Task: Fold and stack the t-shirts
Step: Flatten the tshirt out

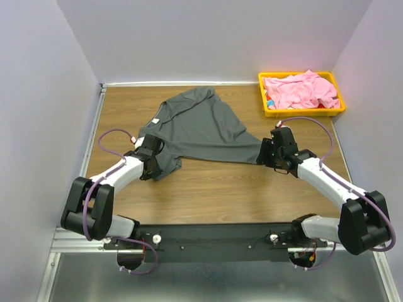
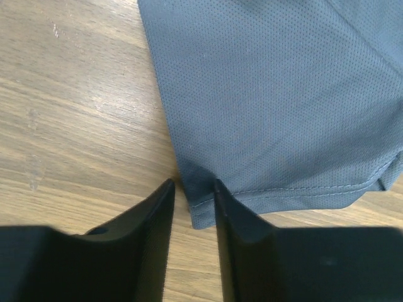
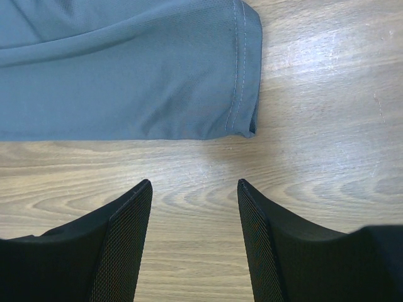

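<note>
Grey shirt (image 1: 204,129) lies spread mid-table, pink shirt (image 1: 299,88) in the far-right tray (image 1: 302,112). Left gripper (image 2: 194,184) straddles the near-left hem corner, gap narrow, not clamped. Right gripper (image 3: 195,182) is partly open and empty, just short of the near-right corner. Likely setup for a two-corner fold.

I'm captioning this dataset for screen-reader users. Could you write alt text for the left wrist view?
The left gripper, its two black fingers narrowly parted, straddles the hemmed corner of a dark grey t-shirt lying flat on a wooden table. The shirt's fine mesh cloth fills the upper right of the view, and bare wood fills the left.
</note>
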`<act>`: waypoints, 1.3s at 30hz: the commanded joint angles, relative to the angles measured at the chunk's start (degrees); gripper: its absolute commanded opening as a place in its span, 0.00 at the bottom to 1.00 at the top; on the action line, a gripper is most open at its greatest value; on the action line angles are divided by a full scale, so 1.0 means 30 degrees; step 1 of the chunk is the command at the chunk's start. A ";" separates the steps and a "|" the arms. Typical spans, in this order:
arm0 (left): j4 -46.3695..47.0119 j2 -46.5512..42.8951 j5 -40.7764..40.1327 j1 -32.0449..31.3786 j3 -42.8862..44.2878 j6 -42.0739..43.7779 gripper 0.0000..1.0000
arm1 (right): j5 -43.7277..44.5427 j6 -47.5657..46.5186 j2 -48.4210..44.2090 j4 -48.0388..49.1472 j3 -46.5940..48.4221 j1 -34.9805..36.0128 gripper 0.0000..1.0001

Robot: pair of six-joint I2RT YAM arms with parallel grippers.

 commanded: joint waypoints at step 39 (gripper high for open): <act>-0.0609 -0.3958 0.0536 -0.0072 -0.0095 -0.0251 0.00 | 0.3165 0.7017 0.3944 0.2256 -0.0069 -0.1031 0.49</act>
